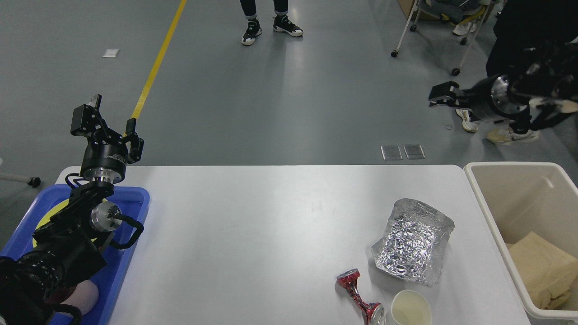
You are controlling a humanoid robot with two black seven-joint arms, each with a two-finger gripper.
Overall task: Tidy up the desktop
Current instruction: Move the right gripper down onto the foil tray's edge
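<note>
Worktop (253, 234), central, bearing, nearest first: paper cup (410, 308), crushed red can (359, 296) just left of it, foil tray (414, 242) beyond. Left hand (108, 124), fingers apart, empty, over the worktop's far left corner. Right hand (440, 95), beyond its far right corner; finger state indiscernible.

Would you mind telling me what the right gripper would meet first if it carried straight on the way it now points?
The right gripper points leftward above the floor beyond the desktop; nothing visibly blocks that line, though depth is unclear.
</note>
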